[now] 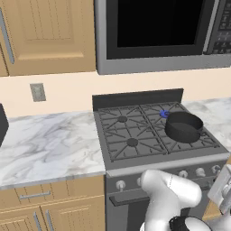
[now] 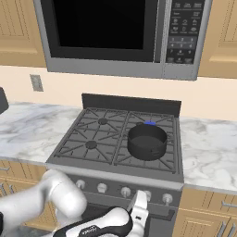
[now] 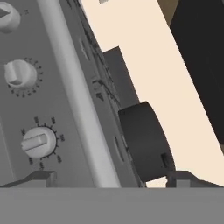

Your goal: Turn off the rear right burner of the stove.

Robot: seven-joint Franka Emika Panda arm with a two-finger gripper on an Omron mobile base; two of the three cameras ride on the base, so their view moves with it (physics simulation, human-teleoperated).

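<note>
The stove [image 1: 135, 135] [image 2: 99, 139] is a dark grey gas range. Its rear right burner [image 1: 164, 113] [image 2: 149, 122] shows a small blue flame just behind a black pot [image 1: 183, 127] [image 2: 147, 141] [image 3: 146, 140]. Round silver knobs [image 2: 125, 191] [image 1: 200, 171] line the grey front strip. My gripper [image 2: 142, 198] [image 1: 222, 187] [image 3: 111, 179] hovers open in front of that strip, near the right-hand knobs, holding nothing. In the hand view its left fingertip [image 3: 41, 177] sits just below the closest knob [image 3: 38, 142], with two more knobs [image 3: 17, 74] further along.
A steel microwave [image 1: 158, 36] [image 2: 106, 37] hangs above the stove. Marble counters [image 1: 49, 144] [image 2: 208, 148] flank it, with wooden cabinets [image 1: 49, 207] below and above. The oven handle [image 1: 131, 198] runs under the knob strip, close to my arm.
</note>
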